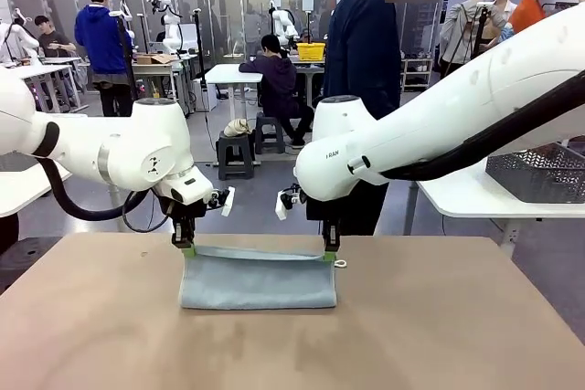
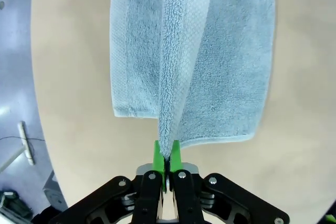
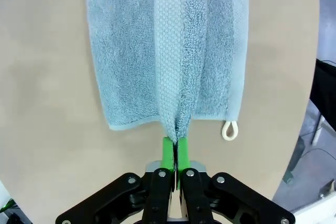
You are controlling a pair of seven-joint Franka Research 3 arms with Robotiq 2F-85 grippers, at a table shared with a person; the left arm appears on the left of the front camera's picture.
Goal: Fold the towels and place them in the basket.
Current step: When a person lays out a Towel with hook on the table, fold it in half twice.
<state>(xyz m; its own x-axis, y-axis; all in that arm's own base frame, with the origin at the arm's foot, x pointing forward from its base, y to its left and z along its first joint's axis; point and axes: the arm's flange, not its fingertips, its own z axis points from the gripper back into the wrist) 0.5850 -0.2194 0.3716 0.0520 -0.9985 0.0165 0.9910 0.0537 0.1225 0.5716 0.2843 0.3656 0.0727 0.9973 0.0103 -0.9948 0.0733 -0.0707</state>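
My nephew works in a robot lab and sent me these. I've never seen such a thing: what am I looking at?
Two white robot arms work at a tan table. The wide picture comes from a fixed camera between them, facing a person standing across the table. The other two come from a camera on each wrist, looking along that arm's black gripper with green pads. A pale blue-grey towel lies on the table. The left gripper and right gripper are each shut on it, pinching its lifted near edge near either end. The small white loop beside one corner is the towel's hanging loop.
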